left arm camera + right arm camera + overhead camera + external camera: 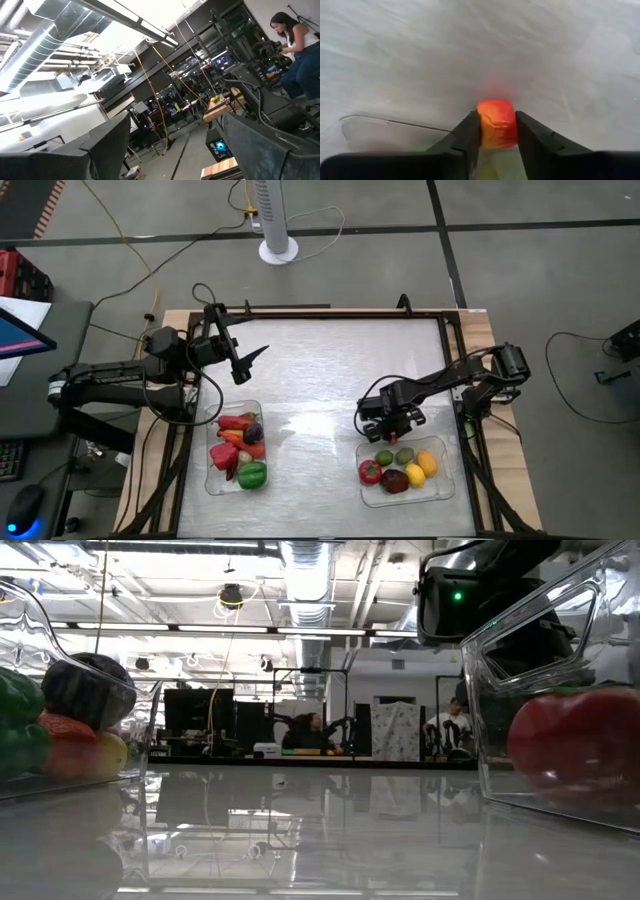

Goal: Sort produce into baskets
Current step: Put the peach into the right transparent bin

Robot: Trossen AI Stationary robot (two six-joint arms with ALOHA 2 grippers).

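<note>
My right gripper (386,428) is shut on a small orange-red fruit (496,124), just above the table at the far rim of the right clear tray (440,492). That tray holds a red tomato (370,471), green limes, a yellow lemon (415,474), an orange and a dark-red piece. The left clear tray (214,482) holds red peppers, a green pepper (252,474) and a dark purple piece (254,430). My left gripper (250,360) is open and empty, raised above the table beyond the left tray. In its wrist view the gripper (172,127) faces the room. My right gripper pinches the orange-red fruit by its two opposite sides (482,127) between its two fingers. The fingers come from above, slanting down. The fruit is clear of the table, beside the right tray's far rim (395,122).
A black frame (330,310) edges the table. The middle of the table (320,380) between the trays is bare. The low view shows the left tray's wall (140,730) and the right tray's wall (520,650) close by. A person (295,45) sits in the room beyond.
</note>
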